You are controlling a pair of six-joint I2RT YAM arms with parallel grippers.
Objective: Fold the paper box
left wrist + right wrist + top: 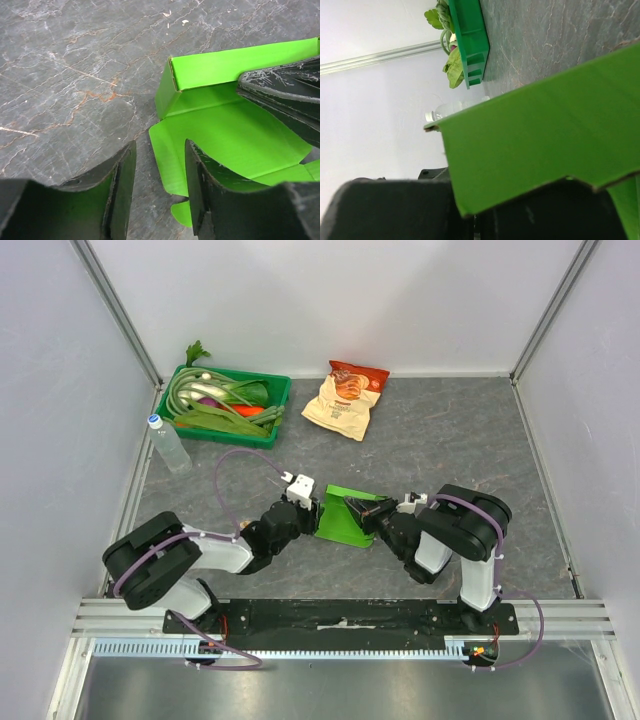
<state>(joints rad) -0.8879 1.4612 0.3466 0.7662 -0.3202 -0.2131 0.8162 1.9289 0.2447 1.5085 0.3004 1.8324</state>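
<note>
- The box lies on the table between the two arms, near the front edge and well apart from the tray and the snack bag.
- It's opened out: the floor lies flat, one long wall stands up along the far side, and a small tabbed flap sticks out towards the left arm.
- The left gripper is part open and low at the box's left edge. One finger sits over the flap and the other is over bare table. It is holding nothing.
- The right gripper reaches in from the other side, its tip at the foot of the raised wall. Its fingers look drawn close together, but I can't tell whether any card is caught between them.
- In the right wrist view a green panel fills most of the frame, so it shows little about the grip.
- To my eye this is thin, light card. It should bend easily along its creases, but it will buckle or tear if pinched hard mid-panel.
- Being so light, it will probably skate over the smooth table when pushed, so one arm ought to pin the floor while the other works.
- I'd say the best hold is a flap's free edge, close to a crease, with the fold lifted about that line.
- The glossy face may slip from the pads.
</note>
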